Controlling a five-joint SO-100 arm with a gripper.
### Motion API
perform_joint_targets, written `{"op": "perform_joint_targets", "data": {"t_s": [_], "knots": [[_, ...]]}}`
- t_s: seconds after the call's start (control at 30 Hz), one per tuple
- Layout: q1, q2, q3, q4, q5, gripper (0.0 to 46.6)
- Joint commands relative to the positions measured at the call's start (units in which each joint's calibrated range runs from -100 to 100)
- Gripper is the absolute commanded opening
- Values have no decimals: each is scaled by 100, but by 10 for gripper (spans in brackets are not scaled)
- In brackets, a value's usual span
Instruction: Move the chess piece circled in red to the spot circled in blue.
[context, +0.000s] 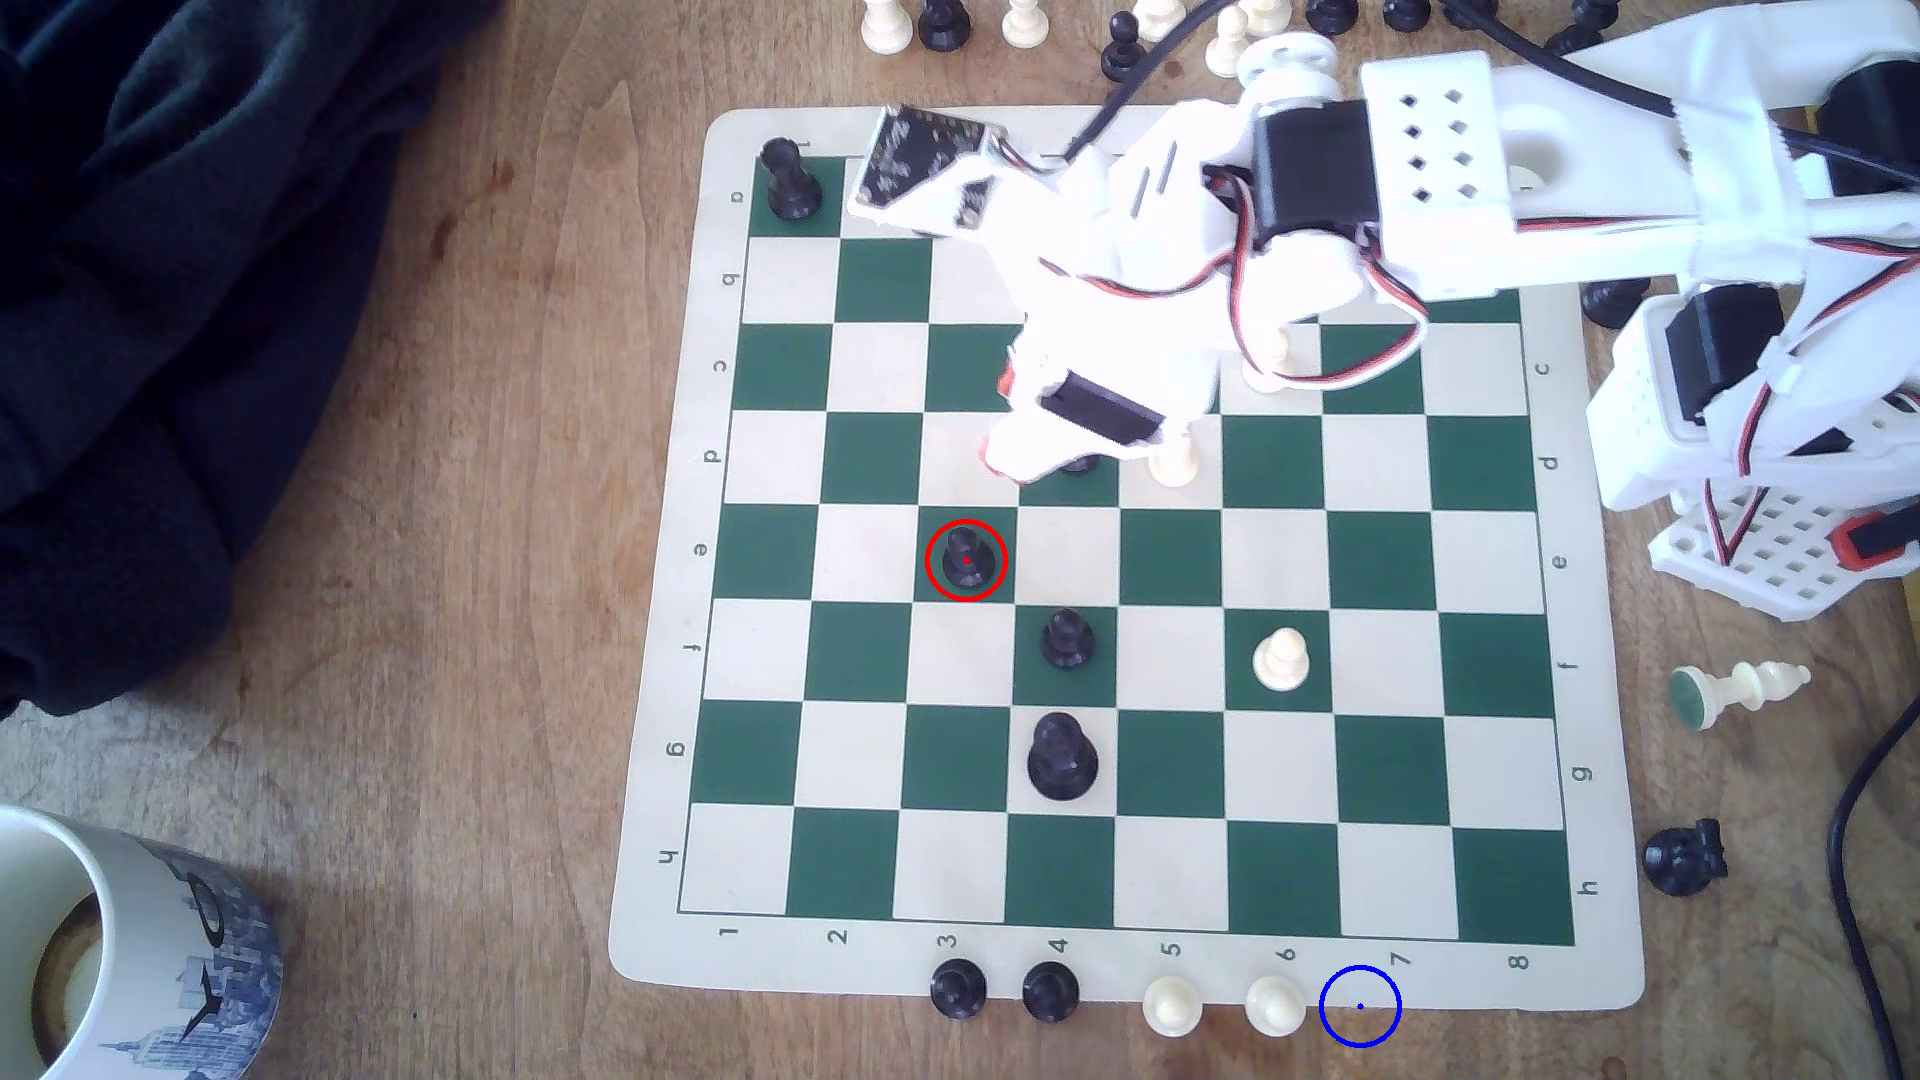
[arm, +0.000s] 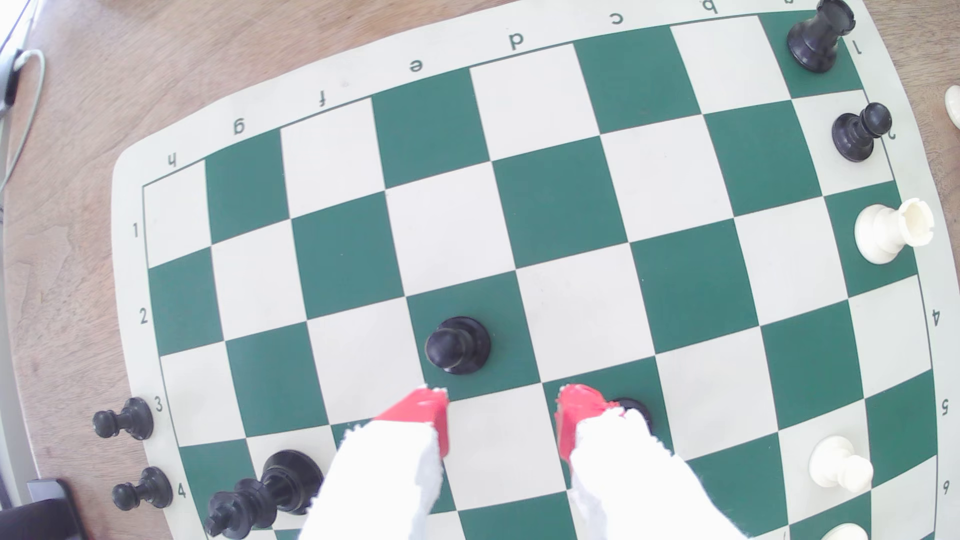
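Pawn in the red ring (context: 966, 559): it stands upright on a green square of the e row, just ahead of the tool (arm: 501, 415) and a little off its centre line, toward the red-tipped finger (arm: 423, 410) that points at its base in the wrist view. The tool is part open and holds nothing; bare cream square lies between the two red tips.

The step in hand looks like the approach before the grasp. To do it well, the tool should advance until the pawn's round head sits midway between the tips, then drop so the pads meet the thin collar or stem rather than the glossy head, which would likely slip out.

A second black pawn (arm: 631, 410) sits right against the other finger (arm: 579, 407), partly hidden behind it. A sideways correction away from that piece is the safer one; swinging toward it could knock it over.

Beyond the tool, another black pawn (context: 1067, 637) and a taller black piece (context: 1061, 756) stand between the ringed pawn and the near border of the mat (context: 665, 727), so a clear lift will be wanted before travelling. The blue ring (context: 1360, 1005) lies well apart, at the mat's edge over the wooden worktop (context: 468, 623), just beside a cream pawn (context: 1275, 1004).
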Motion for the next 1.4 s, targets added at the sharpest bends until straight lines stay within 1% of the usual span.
{"op": "perform_joint_targets", "data": {"t_s": [0.0,0.2,0.27,0.3,0.43,1.03,1.37], "knots": [[17,344,-842,-72,-63,128],[-53,972,-1177,-104,-88,132],[-77,1099,-1250,-129,-88,137],[-77,1218,-1331,-186,-122,148],[-116,1422,-1413,-244,-127,156],[-249,2237,-1531,-571,-127,152],[-382,2373,-1603,-653,-151,148]]}}
